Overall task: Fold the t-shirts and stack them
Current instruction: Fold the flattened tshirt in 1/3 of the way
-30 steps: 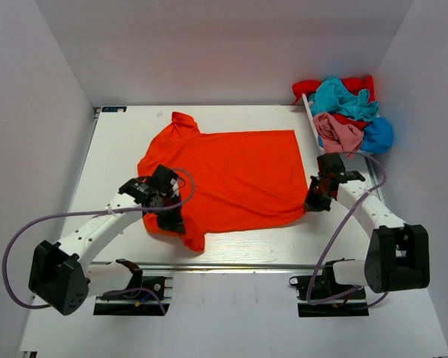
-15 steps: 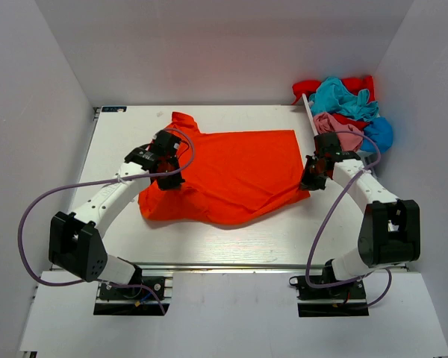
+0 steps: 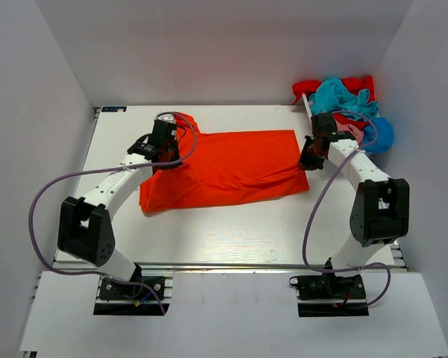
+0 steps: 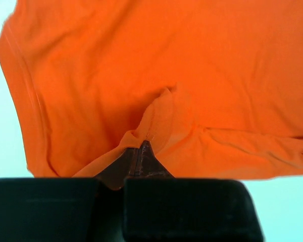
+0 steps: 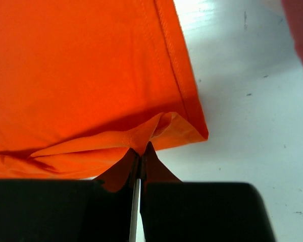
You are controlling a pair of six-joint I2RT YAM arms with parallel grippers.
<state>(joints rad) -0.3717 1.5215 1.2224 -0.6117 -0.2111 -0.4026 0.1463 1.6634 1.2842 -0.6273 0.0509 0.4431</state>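
Observation:
An orange-red t-shirt lies partly folded lengthwise across the middle of the white table. My left gripper is shut on a pinch of its cloth at the far left end. At the far right end my right gripper is shut on the hem. Both wrist views show the jaws pressed together with orange cloth between the tips. More t-shirts, teal, pink, red and blue, lie crumpled in a heap at the back right.
White walls enclose the table on the left, back and right. A thin white bar stands between the table and the heap. Purple cables loop from both arms.
Both grippers have carried the shirt's near edge away from me toward the far edge. The shirt, spread flat before, is now partly folded lengthwise.

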